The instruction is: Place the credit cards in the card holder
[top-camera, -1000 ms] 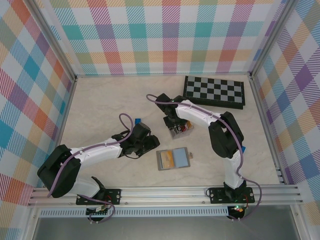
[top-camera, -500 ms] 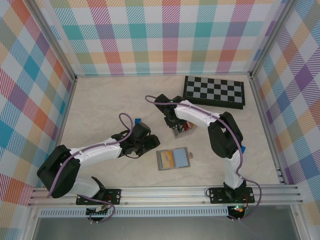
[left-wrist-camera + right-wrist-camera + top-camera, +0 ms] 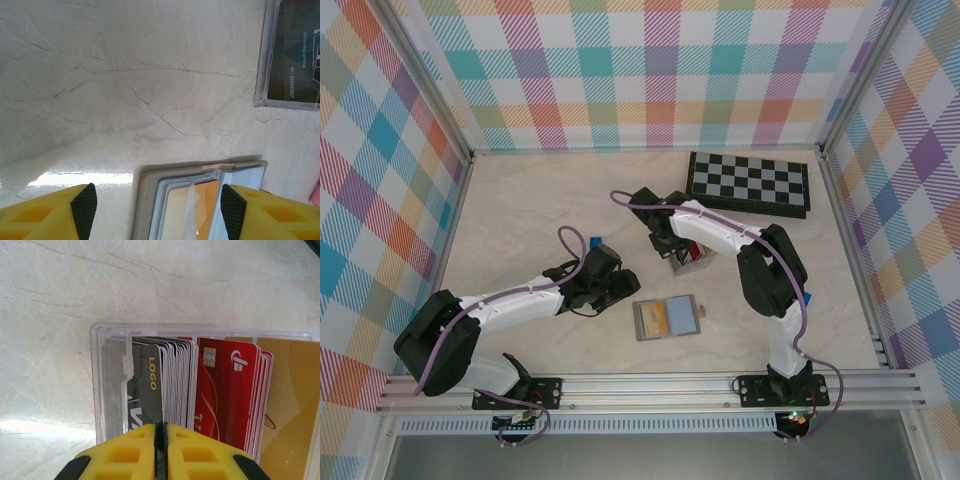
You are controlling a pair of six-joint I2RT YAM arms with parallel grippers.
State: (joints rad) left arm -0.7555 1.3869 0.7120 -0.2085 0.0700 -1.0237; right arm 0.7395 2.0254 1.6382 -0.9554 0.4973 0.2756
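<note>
Right claw point(image 3: 161, 447): pressed together, pinches the near edge of a black card point(image 3: 142, 385) marked LOGO in yellow. Hangs over the clear rack point(image 3: 97, 380), fingers pointing down into it.
Credit cards: stand on edge in the clear rack, packed close. Black card at one end, then pale cards point(image 3: 177, 385), then red cards point(image 3: 227, 390) with a chip, then a gold card point(image 3: 295, 405) at the far side.
Clear rack in top view point(image 3: 685, 257): sits mid-desk, just under the right claw point(image 3: 675, 255), near the chessboard point(image 3: 748, 184).
Card holder point(image 3: 668, 318): lies open and flat on the desk point(image 3: 540, 210), nearer the arm bases than the rack, apart from it. Grey cover, clear inner slots, an orange card point(image 3: 207, 210) visible in one.
Left claw point(image 3: 158, 200): spread wide, grips nothing, hovers low over the edge of the card holder point(image 3: 147, 200). In top view, left claw point(image 3: 610, 290) just left of the holder.
</note>
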